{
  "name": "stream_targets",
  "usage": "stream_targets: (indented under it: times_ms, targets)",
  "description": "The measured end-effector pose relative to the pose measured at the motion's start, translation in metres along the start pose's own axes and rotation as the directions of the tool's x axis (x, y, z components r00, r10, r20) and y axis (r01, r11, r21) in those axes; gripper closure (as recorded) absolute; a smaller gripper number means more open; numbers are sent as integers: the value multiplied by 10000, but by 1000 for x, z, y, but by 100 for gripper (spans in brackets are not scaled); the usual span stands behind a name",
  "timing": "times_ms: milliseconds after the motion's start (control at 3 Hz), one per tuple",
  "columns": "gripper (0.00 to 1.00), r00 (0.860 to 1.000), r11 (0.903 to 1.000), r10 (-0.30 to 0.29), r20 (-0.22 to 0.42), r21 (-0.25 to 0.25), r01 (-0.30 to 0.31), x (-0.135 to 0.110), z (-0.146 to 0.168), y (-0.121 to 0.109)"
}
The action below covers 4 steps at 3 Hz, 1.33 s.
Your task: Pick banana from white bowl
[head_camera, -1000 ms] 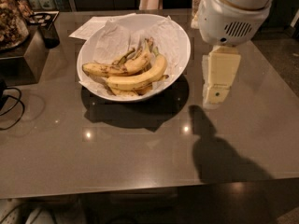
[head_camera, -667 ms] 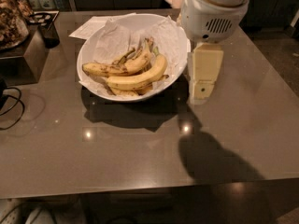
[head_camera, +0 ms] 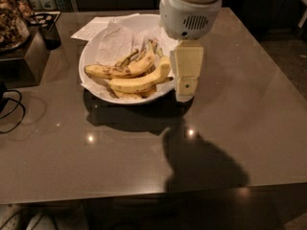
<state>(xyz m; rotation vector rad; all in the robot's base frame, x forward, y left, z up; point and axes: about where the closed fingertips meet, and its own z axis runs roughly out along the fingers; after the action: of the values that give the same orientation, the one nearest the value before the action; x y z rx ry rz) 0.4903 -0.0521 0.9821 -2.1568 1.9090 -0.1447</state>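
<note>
We log the banana point(head_camera: 139, 82) curving across the 6 o'clock half of the white bowl point(head_camera: 86, 61), resting on top of a speckled banana point(head_camera: 112, 71), so it lies exposed. The gripper point(head_camera: 185, 96) hangs at the bowl's 3 o'clock rim, beside the banana's tip. We cannot tell whether it is spread or closed. We judge it is lining up a reach.

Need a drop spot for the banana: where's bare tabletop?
Bare table right of the gripper, which hangs at the white bowl's right rim, and along the near edge. Crowded: left, by the dark box and cable.
</note>
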Motion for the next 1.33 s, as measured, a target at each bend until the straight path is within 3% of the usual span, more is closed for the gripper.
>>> stream_targets:
  times_ms: [667, 1333]
  targets:
    - [29, 9988, 9983, -472, 147, -340, 477, -21, 10, -15]
    - [35, 9947, 9916, -918, 465, -868, 956, -47, 25, -31]
